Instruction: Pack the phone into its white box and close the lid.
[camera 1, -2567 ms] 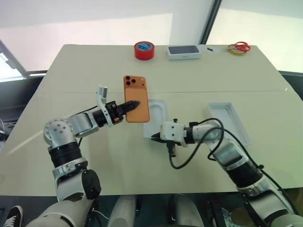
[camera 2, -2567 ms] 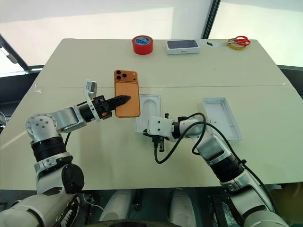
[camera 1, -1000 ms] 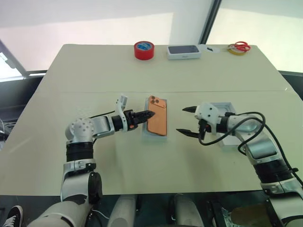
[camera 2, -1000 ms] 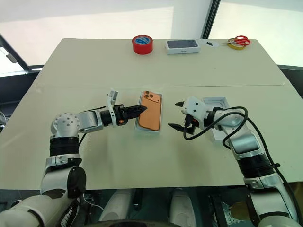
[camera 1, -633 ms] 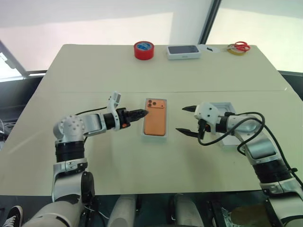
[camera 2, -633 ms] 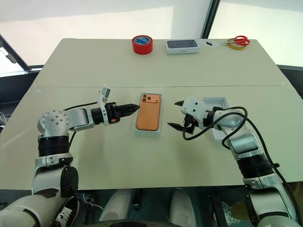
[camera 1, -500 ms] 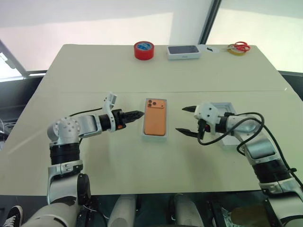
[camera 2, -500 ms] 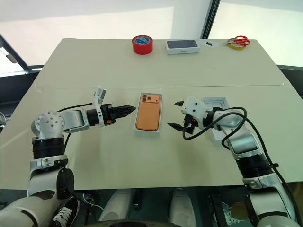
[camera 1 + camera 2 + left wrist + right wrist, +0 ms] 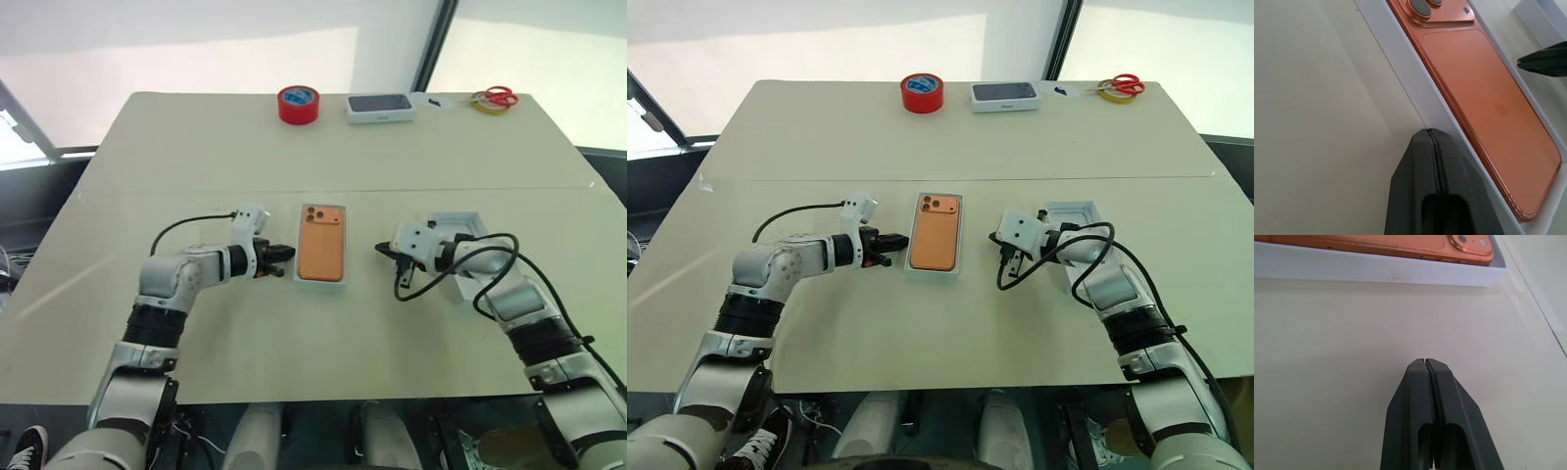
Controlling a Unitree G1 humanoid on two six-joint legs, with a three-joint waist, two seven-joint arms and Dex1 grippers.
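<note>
A: Two trays matter on this table [image 9: 196, 137], so take the biggest first. Why is the lid [image 9: 462, 235] over at right of centre, open side up?

B: I judge it is parked there until the phone is packed. Its white inside holds nothing I can make out, and the right arm's cable crosses its near edge.

A: And the white box [image 9: 306, 279] at centre frame?

B: It holds the phone [image 9: 320, 253], lying flat, orange back up, lenses at the far end. The left wrist view shows it sitting between the thin walls, so the packing part looks finished and only the lid is left.

A: The grippers, then?

B: The left gripper [image 9: 281, 254] sits just left of the box, fingers pressed together on nothing, tips near its wall. The right gripper [image 9: 998, 238] sits to the box's right, between box and lid, fingers likewise pressed together and empty. They flank the box, perhaps to square it up.
</note>
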